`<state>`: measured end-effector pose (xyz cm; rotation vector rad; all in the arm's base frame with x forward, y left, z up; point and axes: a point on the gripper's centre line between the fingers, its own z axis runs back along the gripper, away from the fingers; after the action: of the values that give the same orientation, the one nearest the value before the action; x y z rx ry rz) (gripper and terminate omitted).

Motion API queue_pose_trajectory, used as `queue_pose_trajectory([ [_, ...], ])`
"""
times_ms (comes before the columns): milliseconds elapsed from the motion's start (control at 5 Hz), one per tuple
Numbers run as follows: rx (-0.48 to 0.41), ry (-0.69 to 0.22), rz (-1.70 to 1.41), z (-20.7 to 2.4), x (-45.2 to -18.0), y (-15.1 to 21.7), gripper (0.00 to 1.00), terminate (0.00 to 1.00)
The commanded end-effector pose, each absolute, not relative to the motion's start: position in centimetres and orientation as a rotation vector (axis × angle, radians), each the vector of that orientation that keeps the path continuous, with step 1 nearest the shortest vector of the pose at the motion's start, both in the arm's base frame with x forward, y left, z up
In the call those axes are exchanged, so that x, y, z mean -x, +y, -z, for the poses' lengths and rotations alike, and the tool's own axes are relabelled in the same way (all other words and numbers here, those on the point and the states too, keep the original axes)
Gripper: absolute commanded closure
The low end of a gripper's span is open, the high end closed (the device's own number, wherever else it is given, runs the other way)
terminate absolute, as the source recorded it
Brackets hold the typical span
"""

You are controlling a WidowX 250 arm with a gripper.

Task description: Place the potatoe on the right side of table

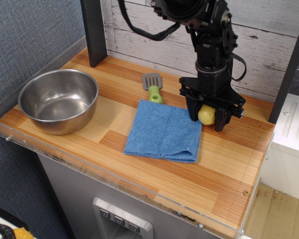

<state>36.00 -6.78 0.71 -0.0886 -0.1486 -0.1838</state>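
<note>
- Observation.image view: single black robot arm reaching down from the top of the frame over the table [224, 164], a striped wooden plank top with a clear acrylic rim along its front edge.
- Gripper [207, 116]: pointed downward over the right half of the tabletop, near the back wall. Its two black fingers are closed against opposite sides of the potatoe [206, 115], which sits clamped between them.
- Potatoe: pale yellow, oval, partly hidden by the fingers. Whether it touches the wood or hangs just above it cannot be told from this view.
- Blue cloth [164, 132]: lies flat near the table centre, just left of the gripper; its right edge is close to the left finger.
- Spatula [153, 87]: grey slotted blade with a green handle, lying behind the cloth; the handle end meets the cloth's rear edge.
- Steel bowl [58, 99]: upright at the left end of the table, well apart from the gripper.
- Rear wall: whitewashed planks; a dark vertical post stands at the back left.
</note>
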Motion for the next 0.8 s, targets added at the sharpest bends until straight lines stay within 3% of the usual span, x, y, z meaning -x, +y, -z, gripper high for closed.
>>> queue_pose_trajectory([
  [0, 0.076, -0.131, 0.19, -0.2, -33.9, -6.7, 1.0, 0.0],
  [400, 0.031, -0.112, 0.211, 0.7, -27.3, -3.9, 1.0, 0.0],
  [600, 0.03, -0.12, 0.179, 0.6, -25.6, -2.6, 1.0, 0.0],
])
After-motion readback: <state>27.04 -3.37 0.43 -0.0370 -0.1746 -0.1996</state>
